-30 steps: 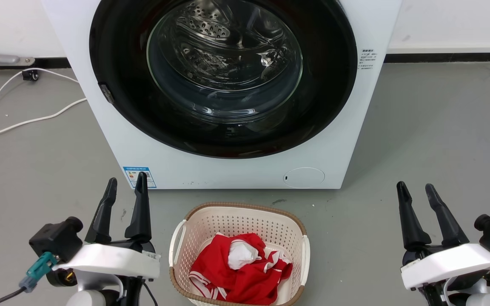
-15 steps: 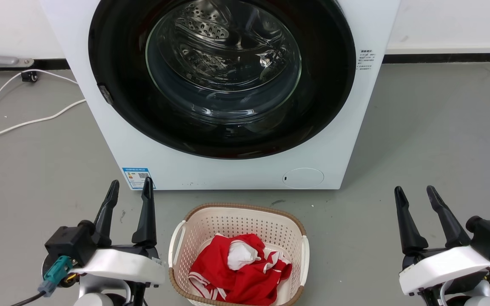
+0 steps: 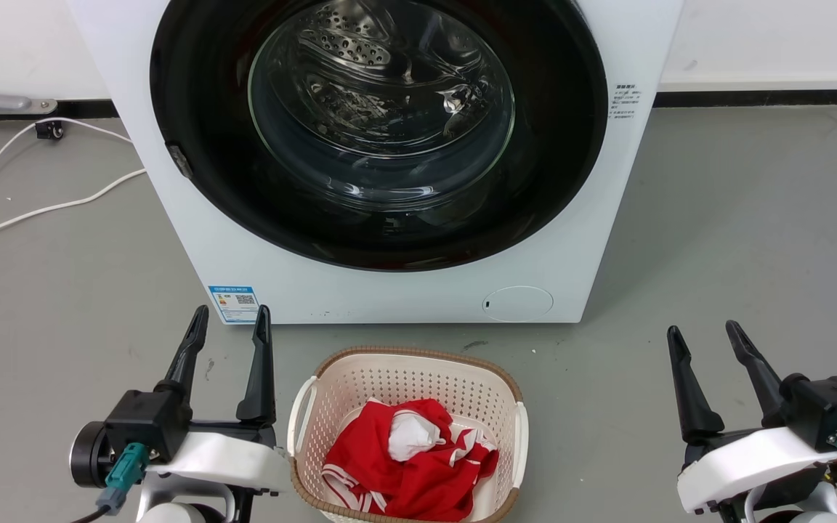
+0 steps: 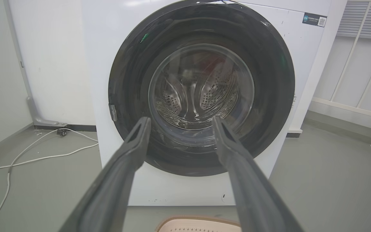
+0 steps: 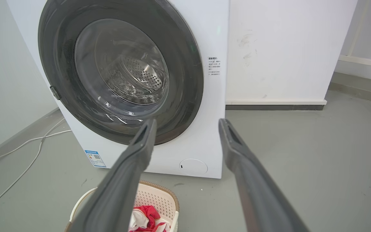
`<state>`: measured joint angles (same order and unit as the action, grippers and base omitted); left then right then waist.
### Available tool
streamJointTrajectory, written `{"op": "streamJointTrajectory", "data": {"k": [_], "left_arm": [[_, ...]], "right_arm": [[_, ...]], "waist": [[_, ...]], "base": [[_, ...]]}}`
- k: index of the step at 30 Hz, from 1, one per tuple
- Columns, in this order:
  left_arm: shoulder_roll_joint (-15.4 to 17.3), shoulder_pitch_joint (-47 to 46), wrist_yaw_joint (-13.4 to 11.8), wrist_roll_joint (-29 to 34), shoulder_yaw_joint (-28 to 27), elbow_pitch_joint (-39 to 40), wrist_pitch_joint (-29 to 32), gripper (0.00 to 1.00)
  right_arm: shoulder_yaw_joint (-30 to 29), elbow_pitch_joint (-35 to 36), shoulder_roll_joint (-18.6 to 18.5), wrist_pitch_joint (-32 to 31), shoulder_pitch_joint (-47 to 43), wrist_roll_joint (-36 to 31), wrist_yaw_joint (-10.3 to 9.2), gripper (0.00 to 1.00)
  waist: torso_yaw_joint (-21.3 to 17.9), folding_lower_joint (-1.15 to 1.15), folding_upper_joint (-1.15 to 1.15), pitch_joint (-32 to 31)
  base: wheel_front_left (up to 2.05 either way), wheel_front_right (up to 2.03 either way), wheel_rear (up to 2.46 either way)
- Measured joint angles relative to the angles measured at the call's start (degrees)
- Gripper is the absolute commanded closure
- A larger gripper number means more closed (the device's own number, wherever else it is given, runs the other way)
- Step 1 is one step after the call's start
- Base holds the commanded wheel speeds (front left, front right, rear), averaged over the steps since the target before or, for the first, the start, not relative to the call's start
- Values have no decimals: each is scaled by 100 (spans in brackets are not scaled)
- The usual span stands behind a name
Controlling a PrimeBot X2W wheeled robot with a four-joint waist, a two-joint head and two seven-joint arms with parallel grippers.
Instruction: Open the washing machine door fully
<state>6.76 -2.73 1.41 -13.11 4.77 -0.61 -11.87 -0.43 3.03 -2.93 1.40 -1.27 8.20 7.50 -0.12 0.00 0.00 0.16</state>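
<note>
Head view: both grippers sit low, the door not yet touched.
Nearest, the left gripper [image 3: 233, 312] and right gripper [image 3: 702, 328] are spread wide and empty either side of the laundry basket [image 3: 404, 352]. Beyond, the washing machine door [image 3: 382, 94] sits shut, flush in the white machine front, with a glossy black rim around bulging clear glass. The reach comes first; the next move likely calls for catching the rim's edge and swinging it wide.

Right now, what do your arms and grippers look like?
The left gripper and right gripper match: two long, tapered black fingers on a white wrist shell, with a black boxy block outboard. A teal connector plugs into each block; the left one trails a dark cable.
</note>
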Motion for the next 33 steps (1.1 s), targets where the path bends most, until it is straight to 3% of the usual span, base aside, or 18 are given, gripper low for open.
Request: {"op": "streamJointTrajectory", "data": {"k": [15,33], "left_arm": [[-7,57,-73,511,9,13,-172,0],[-154,102,36,940,-130,-130,-320,0]], "right_arm": [[35,53,0,48,-22,-445,0,0],[81,29,0,136,-61,-757,0,0]], "waist": [[-10,0,0,-28],[-13,0,0,-41]], "base": [[0,0,0],[0,0,0]]}}
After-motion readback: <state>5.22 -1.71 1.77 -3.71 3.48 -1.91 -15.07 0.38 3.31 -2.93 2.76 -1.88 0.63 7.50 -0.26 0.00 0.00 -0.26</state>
